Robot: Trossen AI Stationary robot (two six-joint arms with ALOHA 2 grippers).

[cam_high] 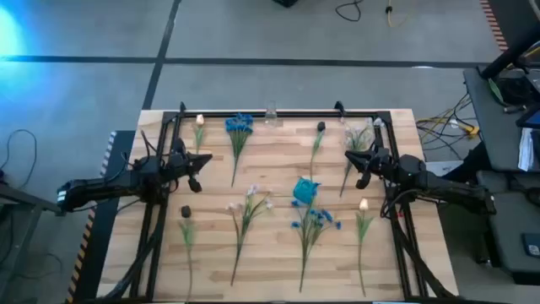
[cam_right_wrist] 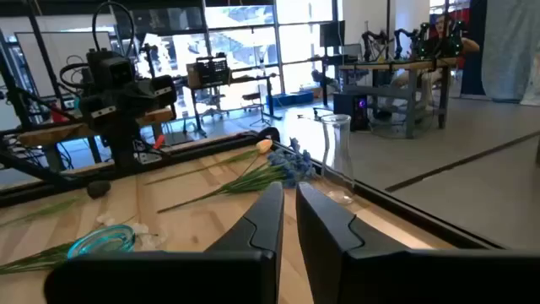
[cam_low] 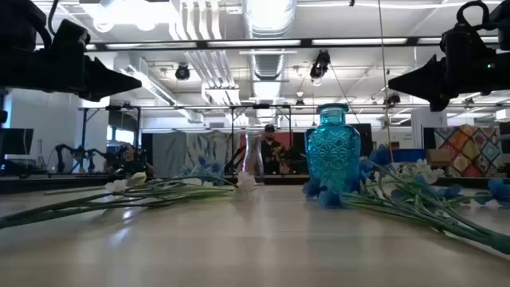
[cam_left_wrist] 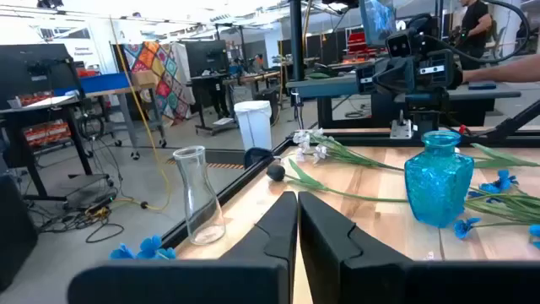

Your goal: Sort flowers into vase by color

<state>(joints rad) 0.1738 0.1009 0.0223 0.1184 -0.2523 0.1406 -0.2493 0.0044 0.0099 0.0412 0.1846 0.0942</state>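
Several flowers lie flat on the wooden table: a cream tulip point(cam_high: 199, 123), a blue cluster point(cam_high: 239, 126), a black bud point(cam_high: 321, 127) and a white-pink spray point(cam_high: 359, 135) along the far side. Nearer lie a black bud point(cam_high: 186, 211), a white-pink spray point(cam_high: 253, 201), a blue cluster point(cam_high: 315, 219) and a cream tulip point(cam_high: 364, 205). A blue glass vase point(cam_high: 305, 190) stands mid-table. A clear vase point(cam_high: 271, 113) stands at the far edge. My left gripper point(cam_high: 202, 165) hovers at the left, shut and empty. My right gripper point(cam_high: 356, 162) hovers at the right, shut and empty.
A black frame point(cam_high: 278, 113) rims the table's edges. The blue vase point(cam_low: 332, 151) has blue flower heads lying close around its base. A person point(cam_low: 270, 147) stands in the room far behind the table. Bare wood lies between the two flower rows.
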